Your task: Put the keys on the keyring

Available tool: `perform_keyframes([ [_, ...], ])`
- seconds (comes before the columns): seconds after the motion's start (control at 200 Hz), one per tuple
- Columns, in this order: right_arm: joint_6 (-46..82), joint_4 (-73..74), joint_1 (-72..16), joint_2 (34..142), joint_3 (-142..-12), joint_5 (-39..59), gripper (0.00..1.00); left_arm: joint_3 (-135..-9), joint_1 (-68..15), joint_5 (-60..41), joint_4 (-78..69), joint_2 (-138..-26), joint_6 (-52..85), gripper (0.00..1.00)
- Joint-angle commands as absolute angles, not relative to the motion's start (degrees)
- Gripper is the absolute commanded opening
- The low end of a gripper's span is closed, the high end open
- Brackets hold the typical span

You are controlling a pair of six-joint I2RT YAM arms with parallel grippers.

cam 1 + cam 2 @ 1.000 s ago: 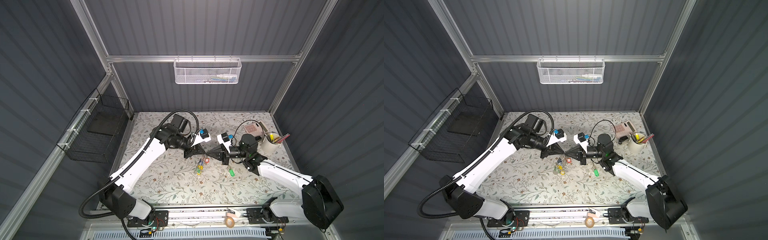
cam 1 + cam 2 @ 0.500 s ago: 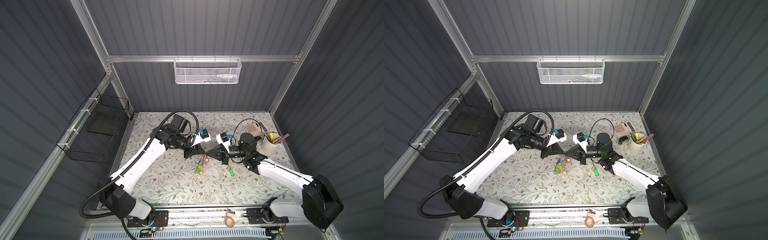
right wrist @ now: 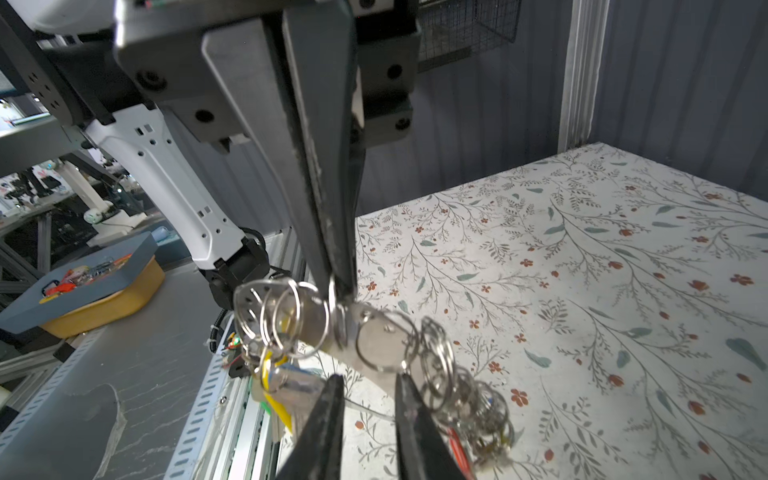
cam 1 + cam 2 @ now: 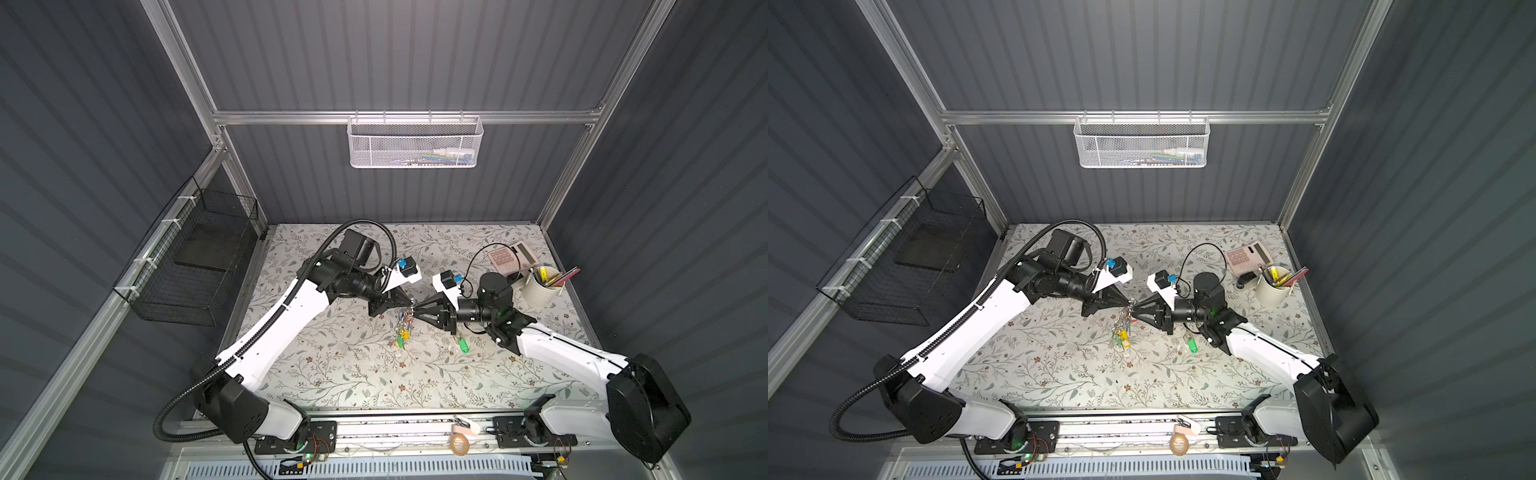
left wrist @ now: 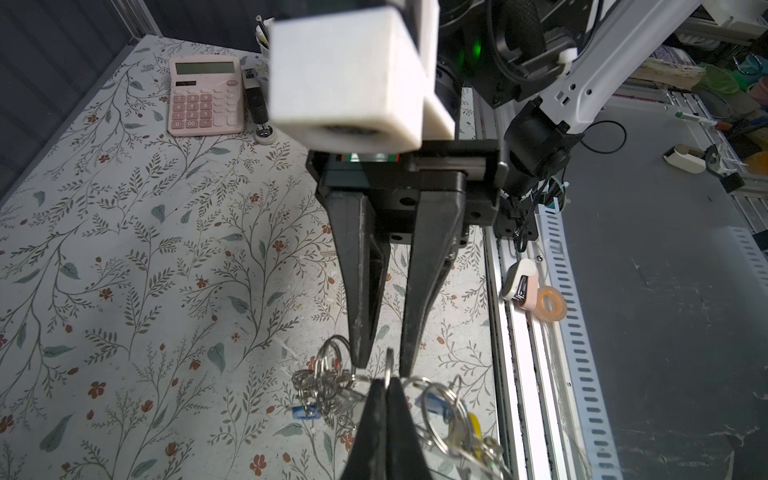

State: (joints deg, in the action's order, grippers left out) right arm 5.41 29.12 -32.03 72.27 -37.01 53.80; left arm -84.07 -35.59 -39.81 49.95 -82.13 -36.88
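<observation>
Orange-tinted tape roll (image 4: 459,444) and a pink-and-white stapler (image 5: 519,282) are lying on the front rail.

Beyond them, the keys (image 4: 462,344) (image 4: 1191,345) are lying flat on the floral table (image 4: 332,374), just in front of the right arm's wrist and apart from both claws. The green tag's long axis is running roughly from the front edge toward the back wall, slightly tilted. Which end carries the small ring is too small to tell.

At mid-table the left gripper (image 4: 409,309) (image 3: 340,291) is clenching the keyring (image 4: 403,326) (image 3: 374,336) by the edge of its loop, and the bunch of silver rings and yellow and blue tags is hanging down from it. The right gripper (image 4: 416,311) (image 5: 382,365) is facing it tip to tip, its jaws standing parted and gripping nothing.

Farther back on the right, a white cup (image 4: 540,286) is holding pens (image 4: 557,276), and a pink calculator (image 5: 205,97) is showing digits and "00" on its keys.

On the left wall a black wire basket (image 4: 195,266) is holding a dark flat object. On the back wall a white mesh basket (image 4: 415,143) is holding small items too blurred to name.
</observation>
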Motion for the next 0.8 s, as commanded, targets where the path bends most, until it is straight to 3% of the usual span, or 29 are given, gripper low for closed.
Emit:
perform_keyframes([
  [0.0, 6.01, 29.58, -32.25, 69.21, -36.22, 52.49, 0.33, -83.23, -35.86, -41.13, 48.6, -80.07, -36.3, 0.0],
  [0.175, 4.89, 27.57, -32.62, 65.78, -38.24, 52.21, 0.4, -83.27, -35.85, -41.74, 49.13, -80.36, -36.51, 0.0],
  [0.515, 2.29, 25.18, -33.48, 69.65, -42.53, 53.43, 0.39, -82.71, -35.86, -42.35, 49.04, -79.97, -36.56, 0.0],
  [0.795, 2.33, 25.48, -33.66, 71.62, -43.22, 54.44, 0.24, -82.55, -35.86, -42.71, 48.96, -79.98, -36.53, 0.0],
])
